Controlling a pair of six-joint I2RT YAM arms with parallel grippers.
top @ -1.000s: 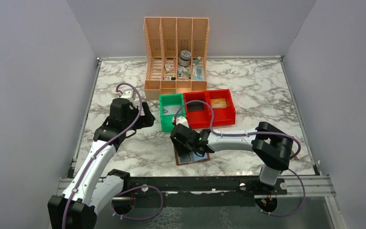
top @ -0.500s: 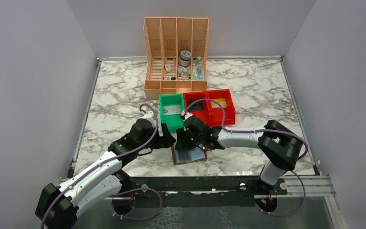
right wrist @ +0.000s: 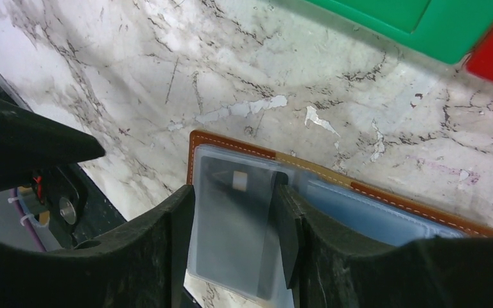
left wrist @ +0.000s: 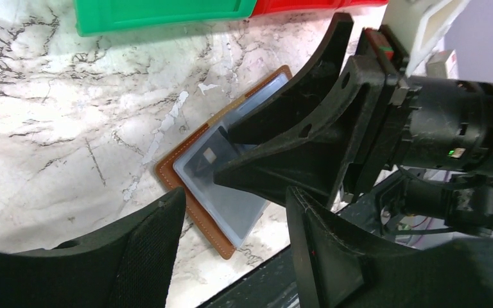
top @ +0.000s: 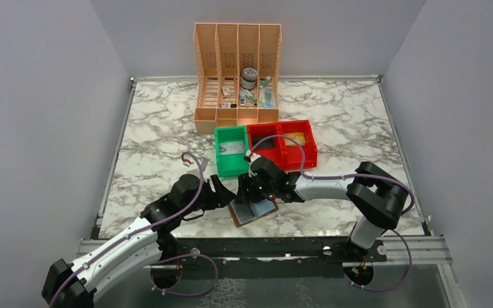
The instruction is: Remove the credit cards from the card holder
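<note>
— How does the card holder (top: pixel 247 215) look?

— Brown and leather-like, with pale stitching round the edge. It lies open and flat on the marble surface (top: pixel 160 128) near the front edge, just in front of the green bin (top: pixel 232 168). There are clear sleeves inside, and the nearest one shows a grey credit card (right wrist: pixel 234 224) with a small chip.

— And the end effectors?

— The right end effector (right wrist: pixel 233 192) is down on the holder, a finger at each long edge of that card. Whether it pinches the card I cannot tell. The left end effector (left wrist: pixel 236 196) hangs just beside the holder's corner, jaws apart, nothing between them.

— The containers?

— The green bin has one pale card (top: pixel 231 148) in it. The red bin (top: pixel 282 160) beside it has two compartments, with a tan card (top: pixel 295 138) in the right one and something dark in the left. Behind them stands a peach file organiser (top: pixel 205 115) with a round jar (top: pixel 249 77) and small tubes.
</note>
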